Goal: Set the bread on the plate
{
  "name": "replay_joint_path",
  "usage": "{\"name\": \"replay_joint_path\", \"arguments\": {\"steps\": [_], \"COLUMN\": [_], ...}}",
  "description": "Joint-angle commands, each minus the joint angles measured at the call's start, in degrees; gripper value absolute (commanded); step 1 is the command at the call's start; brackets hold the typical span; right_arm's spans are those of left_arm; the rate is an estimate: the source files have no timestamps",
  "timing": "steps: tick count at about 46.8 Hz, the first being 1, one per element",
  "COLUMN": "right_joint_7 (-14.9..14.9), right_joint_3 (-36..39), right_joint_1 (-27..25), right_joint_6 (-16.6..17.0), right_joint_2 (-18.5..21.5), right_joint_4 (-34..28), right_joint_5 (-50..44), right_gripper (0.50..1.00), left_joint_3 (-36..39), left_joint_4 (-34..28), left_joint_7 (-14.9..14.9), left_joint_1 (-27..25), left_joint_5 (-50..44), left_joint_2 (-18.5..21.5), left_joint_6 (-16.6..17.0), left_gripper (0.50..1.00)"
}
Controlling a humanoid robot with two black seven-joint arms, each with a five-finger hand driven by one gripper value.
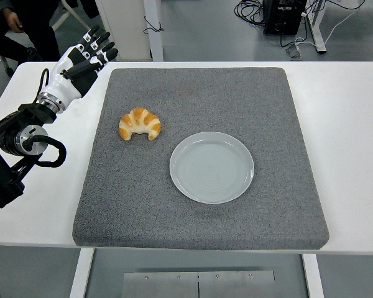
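A golden croissant (139, 123) lies on the grey mat (199, 87), left of centre. An empty pale plate (211, 166) sits on the mat to its lower right, a short gap away. My left hand (87, 54) is raised over the table's far left, up and left of the croissant, well apart from it. Its fingers are stretched out and hold nothing. My right arm is out of view.
The white table (348, 124) extends around the mat on both sides. A person's dark sleeve and hand (13, 22) show at the top left. Table legs and cables stand on the floor beyond the far edge.
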Motion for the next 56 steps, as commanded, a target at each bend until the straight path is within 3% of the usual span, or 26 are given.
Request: {"name": "replay_joint_path", "arguments": {"steps": [1,19,31,38,44,56], "right_joint_7": [0.00,0.00,0.00,0.00,0.08,0.00], "right_joint_3": [0.00,0.00,0.00,0.00,0.00,0.00], "right_joint_1": [0.09,0.00,0.00,0.00,0.00,0.00], "right_joint_6": [0.00,0.00,0.00,0.00,0.00,0.00], "right_joint_2": [0.00,0.00,0.00,0.00,0.00,0.00], "right_joint_4": [0.00,0.00,0.00,0.00,0.00,0.00], "right_joint_5": [0.00,0.00,0.00,0.00,0.00,0.00], "right_gripper": [1.000,1.000,1.000,1.000,1.000,1.000], "left_joint_3": [-0.01,-0.01,4.82,8.77,10.80,15.63], "left_joint_4": [-2.28,-17.13,-18.80,-24.60,-25.92,-24.96], "left_joint_7": [-0.04,-0.04,0.31,0.57,0.84,4.08], "left_joint_1": [0.57,3.21,2.95,3.38,3.38,2.95], "left_joint_5": [2.66,18.48,28.41,35.00,36.59,47.31], "left_joint_2": [0.97,4.49,4.67,7.12,7.83,8.10], "left_joint_6": [1.85,14.59,22.06,27.16,29.98,30.86], "left_gripper": [0.977,0.977,0.977,0.977,0.977,0.977]}}
